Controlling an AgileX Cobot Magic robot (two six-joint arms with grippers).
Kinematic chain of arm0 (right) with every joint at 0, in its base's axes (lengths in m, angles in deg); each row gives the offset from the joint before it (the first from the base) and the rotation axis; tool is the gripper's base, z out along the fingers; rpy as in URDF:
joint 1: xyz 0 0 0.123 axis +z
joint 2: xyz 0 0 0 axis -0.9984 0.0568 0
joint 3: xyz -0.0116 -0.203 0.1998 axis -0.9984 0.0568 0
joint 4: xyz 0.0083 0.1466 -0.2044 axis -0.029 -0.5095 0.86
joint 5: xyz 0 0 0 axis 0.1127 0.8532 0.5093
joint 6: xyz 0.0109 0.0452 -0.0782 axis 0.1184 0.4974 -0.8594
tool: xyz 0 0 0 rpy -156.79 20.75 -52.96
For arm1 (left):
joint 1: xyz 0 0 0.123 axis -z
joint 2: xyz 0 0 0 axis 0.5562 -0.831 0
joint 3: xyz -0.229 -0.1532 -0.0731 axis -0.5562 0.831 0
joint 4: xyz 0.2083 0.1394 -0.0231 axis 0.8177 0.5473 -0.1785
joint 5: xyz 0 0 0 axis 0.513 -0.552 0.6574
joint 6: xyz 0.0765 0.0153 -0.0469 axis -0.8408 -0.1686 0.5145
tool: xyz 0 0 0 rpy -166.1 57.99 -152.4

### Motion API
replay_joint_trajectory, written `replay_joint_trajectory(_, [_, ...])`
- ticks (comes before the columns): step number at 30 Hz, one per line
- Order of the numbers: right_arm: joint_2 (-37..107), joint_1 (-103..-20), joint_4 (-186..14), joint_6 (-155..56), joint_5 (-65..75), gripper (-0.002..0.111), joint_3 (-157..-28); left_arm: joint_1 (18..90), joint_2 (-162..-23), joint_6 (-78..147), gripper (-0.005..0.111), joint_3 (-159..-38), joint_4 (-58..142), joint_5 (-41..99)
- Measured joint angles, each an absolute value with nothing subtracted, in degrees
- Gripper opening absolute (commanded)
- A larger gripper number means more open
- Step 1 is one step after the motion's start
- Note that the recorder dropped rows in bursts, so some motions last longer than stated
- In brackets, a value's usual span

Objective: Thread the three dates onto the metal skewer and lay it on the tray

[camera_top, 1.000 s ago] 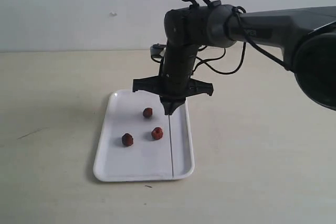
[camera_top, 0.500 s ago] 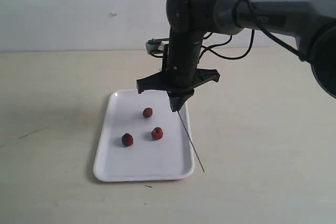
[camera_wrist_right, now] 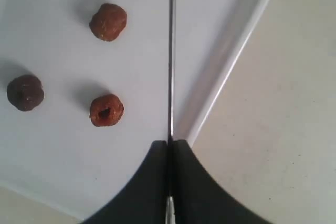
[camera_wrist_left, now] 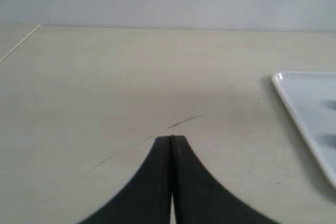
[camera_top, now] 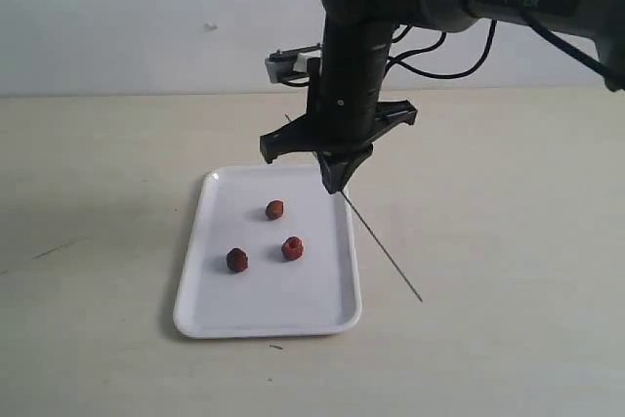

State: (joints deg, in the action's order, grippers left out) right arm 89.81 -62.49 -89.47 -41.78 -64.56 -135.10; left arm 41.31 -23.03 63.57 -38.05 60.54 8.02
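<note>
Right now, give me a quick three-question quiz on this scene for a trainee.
1. How many dates lie on the tray?
2. The right gripper is shut on: A) a date, B) the metal skewer, C) nothing.
3. True or false: a date is already threaded on the metal skewer.

Key: 1. three; 2. B; 3. false.

Beige tabletop (thin dark scratch), pale wall
</note>
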Motion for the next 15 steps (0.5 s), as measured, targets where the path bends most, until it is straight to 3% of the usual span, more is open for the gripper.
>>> replay_joint_trajectory(15, [77.00,-63.63,-89.55,-48.92,-61.24,0.000,-118.94,41.31,-23.03,63.57,0.000,-38.05,60.54,8.02])
